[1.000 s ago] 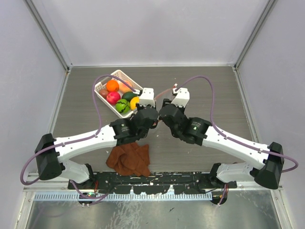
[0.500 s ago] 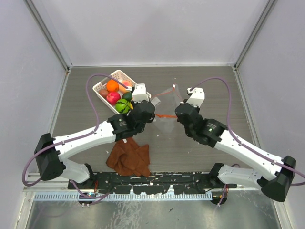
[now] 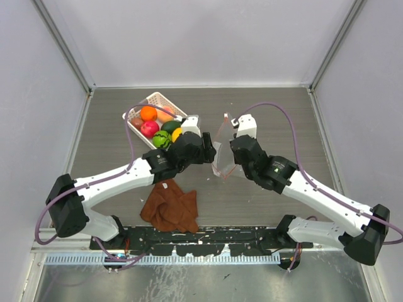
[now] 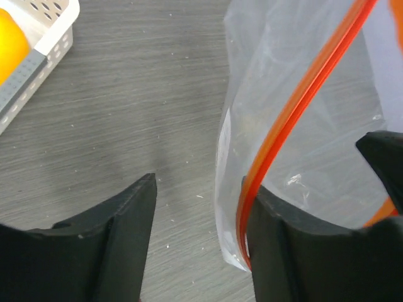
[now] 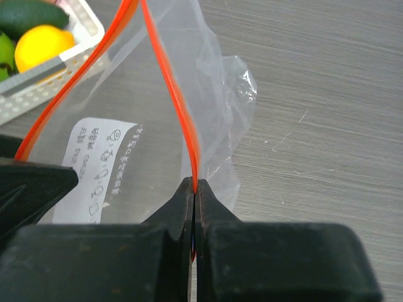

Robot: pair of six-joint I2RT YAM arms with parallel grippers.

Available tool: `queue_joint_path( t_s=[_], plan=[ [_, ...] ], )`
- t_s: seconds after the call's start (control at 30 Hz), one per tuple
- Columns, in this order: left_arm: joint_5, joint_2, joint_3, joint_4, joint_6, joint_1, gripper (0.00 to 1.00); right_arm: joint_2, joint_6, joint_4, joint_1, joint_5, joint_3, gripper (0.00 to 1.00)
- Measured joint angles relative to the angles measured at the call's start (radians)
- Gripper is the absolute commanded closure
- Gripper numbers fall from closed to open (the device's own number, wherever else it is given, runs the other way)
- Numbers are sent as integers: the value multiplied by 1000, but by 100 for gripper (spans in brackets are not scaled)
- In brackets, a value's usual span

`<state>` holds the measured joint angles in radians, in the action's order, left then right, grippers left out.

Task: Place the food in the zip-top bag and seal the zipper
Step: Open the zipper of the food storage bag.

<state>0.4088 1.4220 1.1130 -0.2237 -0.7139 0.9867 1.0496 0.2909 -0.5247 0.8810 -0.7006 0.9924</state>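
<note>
The zip-top bag is lifted between the two arms, its clear film carrying a white label. My right gripper is shut on one side of the orange-red zipper. My left gripper is open, and the bag's edge and zipper lie against the inner face of its right finger. The food stays in the basket: an orange, a red, a bright green, a dark green and a yellow fruit.
The white lattice basket stands at the back left, close to the left wrist. A brown cloth lies crumpled near the front edge under the left arm. Grey walls close in the table on three sides.
After spreading the bag's mouth apart, the arms came back together. My left gripper has opened and let go of the zipper. The right one closed on it and holds.
</note>
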Motion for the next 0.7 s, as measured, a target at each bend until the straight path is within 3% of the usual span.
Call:
queue_joint_path(
  t_s=[0.27,0.53,0.7],
  plan=[
    [-156,4,13,-14,19,-76,41,74,-100,-8,0,114,16,100],
    [-206,32,51,-35,47,-88,73,107,-113,-22,0,140,21,100],
    [-208,61,51,-63,48,-93,74,103,-112,-22,0,101,21,100]
  ],
)
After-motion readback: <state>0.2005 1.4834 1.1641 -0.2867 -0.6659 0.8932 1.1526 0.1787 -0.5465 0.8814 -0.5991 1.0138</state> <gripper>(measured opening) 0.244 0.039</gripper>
